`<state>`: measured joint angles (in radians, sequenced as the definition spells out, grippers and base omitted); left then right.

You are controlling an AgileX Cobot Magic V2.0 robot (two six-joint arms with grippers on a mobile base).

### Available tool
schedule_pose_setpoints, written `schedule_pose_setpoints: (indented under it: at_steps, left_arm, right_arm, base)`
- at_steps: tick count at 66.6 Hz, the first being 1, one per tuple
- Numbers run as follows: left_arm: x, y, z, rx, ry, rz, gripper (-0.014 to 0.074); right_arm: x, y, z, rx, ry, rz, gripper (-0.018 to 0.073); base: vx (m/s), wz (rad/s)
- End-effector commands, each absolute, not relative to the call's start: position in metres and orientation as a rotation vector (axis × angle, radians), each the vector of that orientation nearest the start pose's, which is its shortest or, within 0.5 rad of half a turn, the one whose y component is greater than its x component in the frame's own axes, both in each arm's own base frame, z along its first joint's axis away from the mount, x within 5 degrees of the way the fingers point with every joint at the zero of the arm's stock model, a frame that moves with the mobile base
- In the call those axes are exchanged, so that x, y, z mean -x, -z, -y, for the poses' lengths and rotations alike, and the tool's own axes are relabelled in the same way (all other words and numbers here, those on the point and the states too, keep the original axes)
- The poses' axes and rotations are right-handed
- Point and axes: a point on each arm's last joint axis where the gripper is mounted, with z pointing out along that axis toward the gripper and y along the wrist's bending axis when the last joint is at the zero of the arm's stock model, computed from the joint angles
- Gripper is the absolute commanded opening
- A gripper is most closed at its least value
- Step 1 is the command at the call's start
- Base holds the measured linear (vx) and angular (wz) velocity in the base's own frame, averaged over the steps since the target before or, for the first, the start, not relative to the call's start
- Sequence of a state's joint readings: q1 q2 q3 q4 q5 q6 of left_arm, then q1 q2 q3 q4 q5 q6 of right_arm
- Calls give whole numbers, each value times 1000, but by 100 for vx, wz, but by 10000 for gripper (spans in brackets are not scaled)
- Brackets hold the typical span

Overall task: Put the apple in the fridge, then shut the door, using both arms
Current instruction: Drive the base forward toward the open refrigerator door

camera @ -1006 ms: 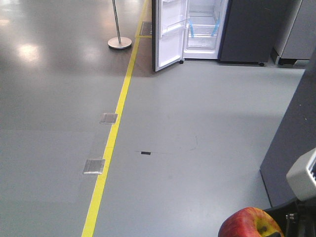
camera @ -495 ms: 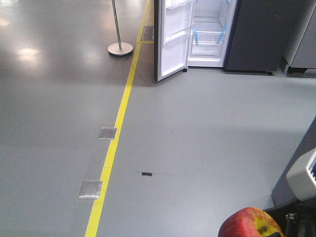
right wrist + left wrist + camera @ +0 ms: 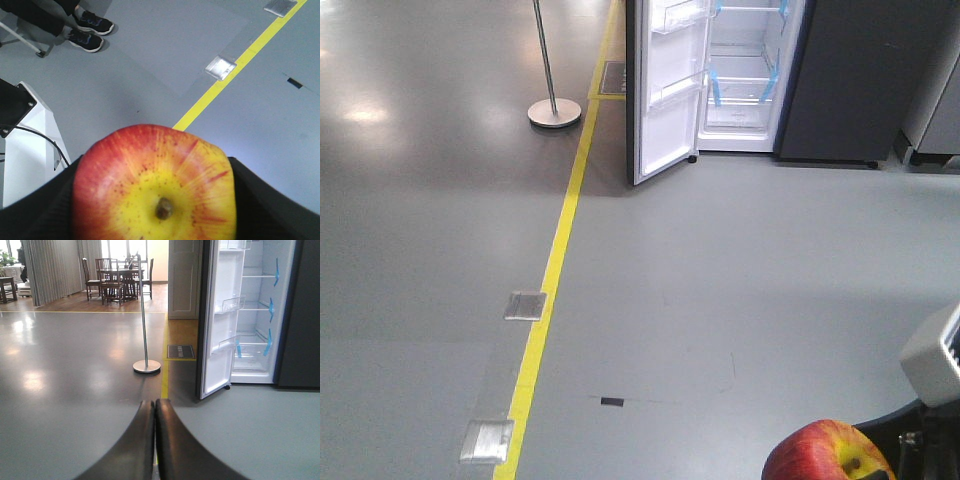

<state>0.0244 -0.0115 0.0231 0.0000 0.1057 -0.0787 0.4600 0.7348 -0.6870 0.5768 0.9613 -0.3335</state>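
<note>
Clamping the apple (image 3: 154, 170), right gripper (image 3: 155, 205).

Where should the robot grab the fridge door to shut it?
Probably the free upright edge of the door, the one farthest from the fridge. The door stands swung wide open with its hinge at the fridge, so that edge should swing easiest. Come from the dark outer side, on the left, and push toward the opening. The left gripper is empty for this.

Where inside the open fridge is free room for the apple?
In the fridge, the glass shelves look bare, from the open door side to the blue tape strips; its floor too. Tightest for the apple: the narrow door bins.
</note>
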Motion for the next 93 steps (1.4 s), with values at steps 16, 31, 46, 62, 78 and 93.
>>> schedule_pose_setpoints:
  at_steps: [16, 31, 46, 62, 78, 93]
  left_arm:
    - [-56, -200, -2, 85, 44, -1526, -6]
    - [-56, -200, -2, 85, 44, -1526, -6]
    - [-56, -200, -2, 85, 44, -1526, -6]
    - [-56, -200, -2, 85, 44, -1526, -6]
    - [-56, -200, -2, 85, 44, -1526, -6]
    - [-56, -200, -2, 85, 44, -1526, -6]
  right_arm:
    - [-92, -326, -92, 703, -814, -2242, 335]
    - [-92, -326, -92, 703, -814, -2242, 335]
    - [-92, -326, -92, 703, -814, -2242, 335]
    - [-92, -326, -92, 703, -814, -2242, 335]
    - [-92, -326, -92, 703, -814, -2242, 335]
    - [-92, -326, -92, 703, -814, -2242, 335]
  base:
    - [35, 1]
    - [35, 1]
    - [34, -4]
    - [35, -6]
    - [36, -6]
    - [35, -7]
